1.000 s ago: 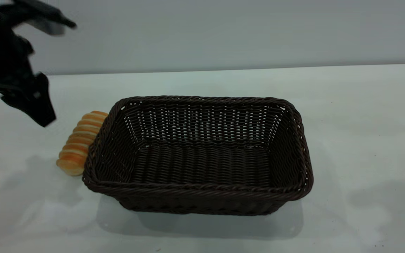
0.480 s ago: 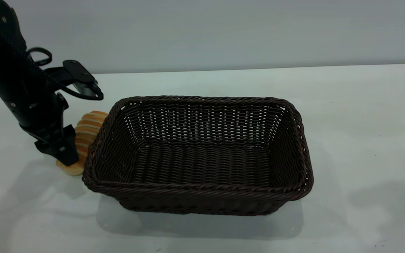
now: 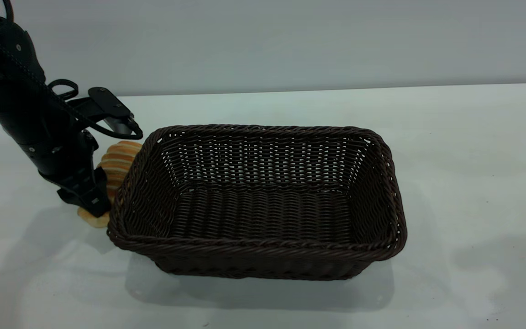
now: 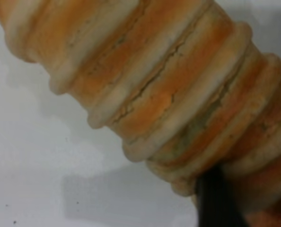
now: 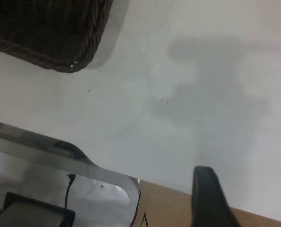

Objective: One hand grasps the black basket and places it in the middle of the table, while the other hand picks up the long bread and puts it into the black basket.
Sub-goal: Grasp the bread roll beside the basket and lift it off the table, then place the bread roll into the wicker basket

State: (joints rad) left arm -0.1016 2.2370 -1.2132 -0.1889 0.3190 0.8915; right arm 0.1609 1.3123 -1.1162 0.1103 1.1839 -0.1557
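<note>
The black basket (image 3: pixel 258 201) stands upright mid-table, with nothing in it. The long bread (image 3: pixel 118 161), golden-orange with cream ridges, lies on the table against the basket's left wall. My left gripper (image 3: pixel 99 203) is down over the bread's near end, open, straddling it. One of its fingers (image 4: pixel 216 203) rests by the bread's (image 4: pixel 150 90) side; the other is hidden. In the right wrist view, my right gripper (image 5: pixel 249 208) hangs open above the table edge, off the basket's corner (image 5: pixel 50 33), with nothing between its fingers.
The pale table (image 3: pixel 473 151) stretches wide to the right of and behind the basket. A grey wall stands behind. The right wrist view shows a metal base plate (image 5: pixel 60 175) with cables beyond the table's edge.
My left arm has come down from high at the far left onto the bread, then shifted slightly toward the basket. Bread and basket have not moved.
</note>
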